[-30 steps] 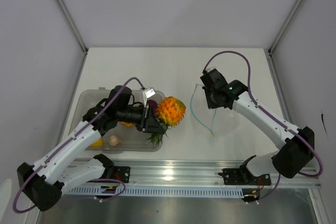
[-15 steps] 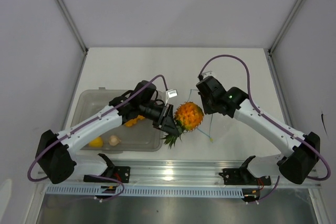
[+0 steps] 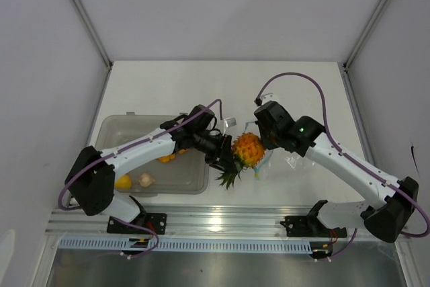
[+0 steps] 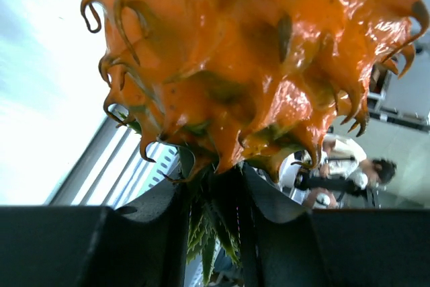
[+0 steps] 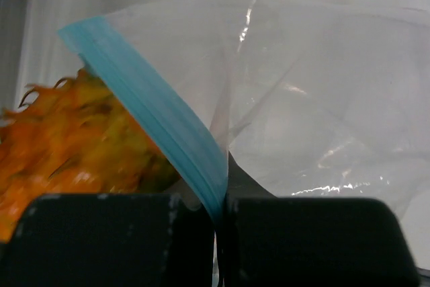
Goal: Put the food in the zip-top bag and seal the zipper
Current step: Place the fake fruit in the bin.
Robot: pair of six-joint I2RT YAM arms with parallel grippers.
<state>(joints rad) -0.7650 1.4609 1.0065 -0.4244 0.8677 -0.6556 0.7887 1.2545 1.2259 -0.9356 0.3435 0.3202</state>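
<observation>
Jaws of left gripper (image 4: 215, 196) pinch the leafy crown of the spiky orange toy pineapple (image 3: 248, 149), frame centre in top view. Right gripper (image 5: 216, 216) jaws, pressed together, hold the light-blue zipper strip (image 5: 151, 109) of the clear crinkly bag (image 5: 316, 99). Step: insertion. Next move likely needs the fruit steered into the mouth.

From the tub (image 3: 111, 129), you find the lemon (image 3: 123, 181) and garlic bulb (image 3: 145, 179) inside at its near wall, the leafy fruit (image 3: 248, 149) just off its right side, the zip-top bag (image 3: 299, 160) farther right.
</observation>
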